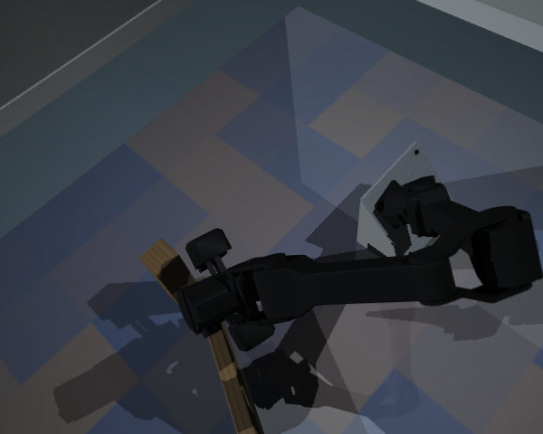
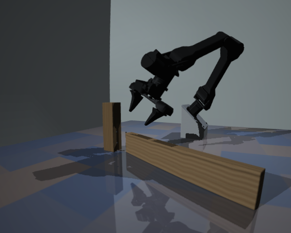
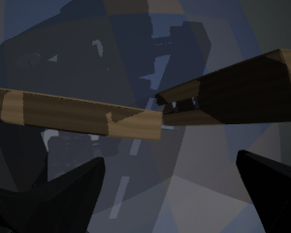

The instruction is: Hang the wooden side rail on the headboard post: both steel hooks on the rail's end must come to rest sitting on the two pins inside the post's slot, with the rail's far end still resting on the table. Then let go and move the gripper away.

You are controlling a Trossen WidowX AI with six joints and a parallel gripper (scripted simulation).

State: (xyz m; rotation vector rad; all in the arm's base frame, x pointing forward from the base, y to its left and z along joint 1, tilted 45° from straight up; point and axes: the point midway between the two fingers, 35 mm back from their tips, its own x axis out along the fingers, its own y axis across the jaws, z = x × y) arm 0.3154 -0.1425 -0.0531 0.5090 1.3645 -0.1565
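Observation:
The wooden side rail (image 1: 228, 372) (image 2: 190, 168) (image 3: 63, 111) stands on its long narrow edge on the table. One end faces the upright headboard post (image 1: 156, 256) (image 2: 107, 126) (image 3: 252, 89), with a small gap in the exterior view. The post's slotted side is in shadow; small bright bits that look like the pins (image 3: 195, 102) show there. The hooks are too small and dark to tell clearly. My gripper (image 2: 137, 117) (image 3: 173, 162) is wide open and empty, above the rail's post end. Its fingertips are hidden in the top view, where the wrist covers the rail's end.
The arm reaches over from its pale base bracket (image 1: 420, 163) (image 2: 186, 120) behind the rail. The post rises close beside the gripper, its top well above the rail's top edge. Arm shadows cross the checkered table (image 1: 262, 224) (image 2: 72, 195). Walls stand behind.

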